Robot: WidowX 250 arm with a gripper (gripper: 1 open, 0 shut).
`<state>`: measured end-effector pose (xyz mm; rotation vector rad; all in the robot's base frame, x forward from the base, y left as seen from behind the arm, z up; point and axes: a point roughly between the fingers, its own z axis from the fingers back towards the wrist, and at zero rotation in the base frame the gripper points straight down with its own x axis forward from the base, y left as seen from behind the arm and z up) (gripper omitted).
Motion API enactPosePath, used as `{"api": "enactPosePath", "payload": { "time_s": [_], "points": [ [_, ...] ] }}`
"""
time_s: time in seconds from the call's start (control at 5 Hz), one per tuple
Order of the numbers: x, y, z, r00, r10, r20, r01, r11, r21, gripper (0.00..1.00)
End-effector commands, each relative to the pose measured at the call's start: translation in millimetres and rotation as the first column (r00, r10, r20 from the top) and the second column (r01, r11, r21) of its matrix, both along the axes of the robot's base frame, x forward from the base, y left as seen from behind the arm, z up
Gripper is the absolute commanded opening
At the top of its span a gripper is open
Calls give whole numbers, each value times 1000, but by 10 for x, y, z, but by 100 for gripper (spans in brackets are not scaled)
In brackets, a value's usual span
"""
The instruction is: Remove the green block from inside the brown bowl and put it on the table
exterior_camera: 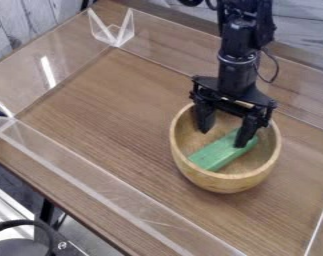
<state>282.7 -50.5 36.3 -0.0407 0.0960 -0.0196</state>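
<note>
The block (220, 154) is still to be lifted from the bowl (220, 184) and set on the worktop (90, 110); the gripper (224, 126) is spread wide, holding nothing.

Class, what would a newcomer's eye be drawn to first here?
Probably the bright-green rectangular block, lying inside the round light-tan wooden bowl right of centre. Next, the black robot gripper reaching down from the top, its open fingers over the bowl. Then the wide brown wood-grain tabletop beneath.
</note>
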Motion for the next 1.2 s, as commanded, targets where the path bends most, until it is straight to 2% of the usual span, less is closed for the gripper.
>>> {"api": "enactPosePath", "payload": {
  "time_s": [0.0,0.2,0.6,1.0],
  "points": [
    [-33,-34,-174,1000,8,10,-9,999,31,100],
    [-65,-32,-240,999,10,32,-12,998,58,100],
    [4,6,-336,998,-29,64,27,999,28,100],
    [-33,-2,-302,991,-100,84,98,995,31,100]
  ]
}}
